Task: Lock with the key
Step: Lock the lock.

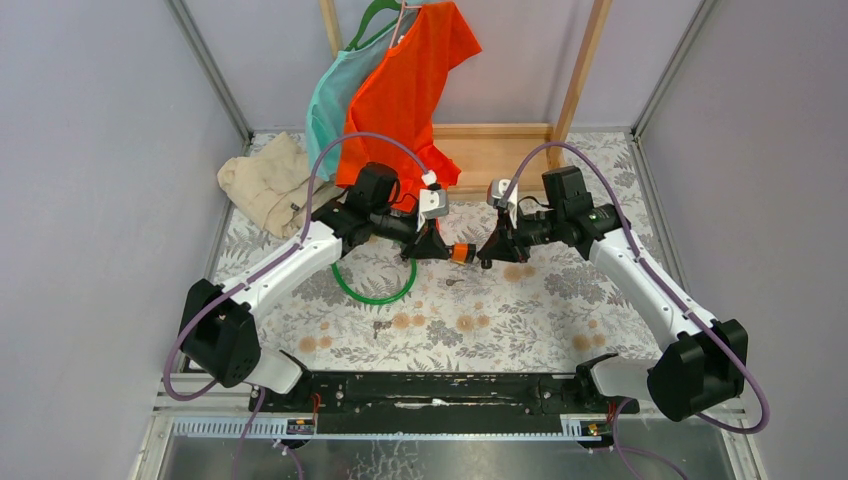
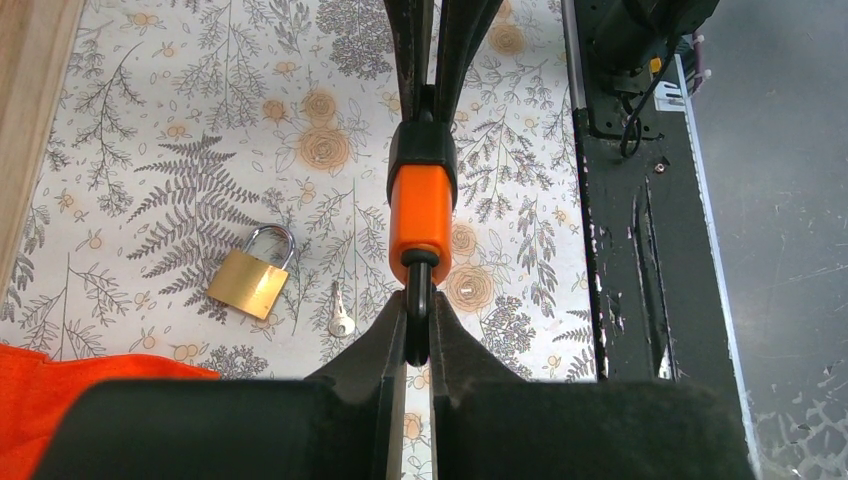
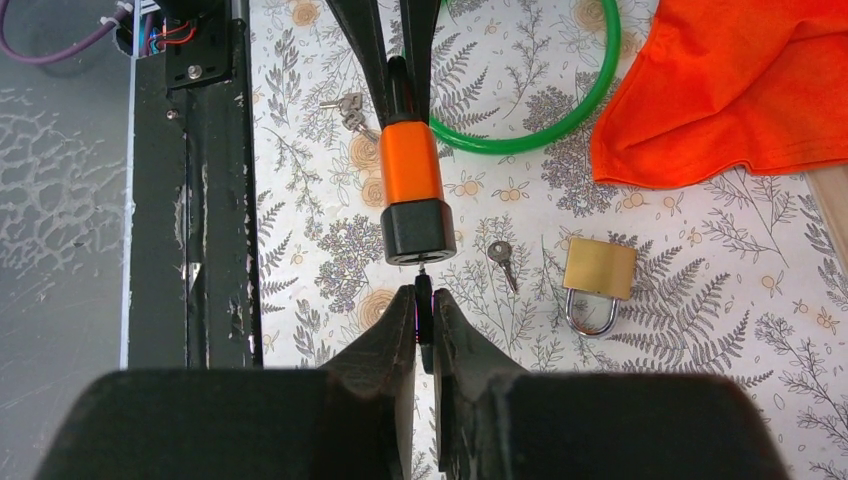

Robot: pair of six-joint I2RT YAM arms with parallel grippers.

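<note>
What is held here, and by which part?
The orange padlock: left gripper pinches its black end loop; right gripper pinches a thin dark piece at the black-capped end.

Robot lab cell, grey panel walls (image 1: 100, 150), floral tablecloth (image 1: 520, 310)

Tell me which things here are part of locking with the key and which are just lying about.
Job: black-headed key and orange padlock; left claw gripping its loop; right claw at its black cap.
Lying about: brass padlock; small bare key; orange shirt; beige cloth.

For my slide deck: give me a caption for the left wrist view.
Left gripper holds the orange padlock, right gripper its black-headed key; brass padlock and bare key lie below.
</note>
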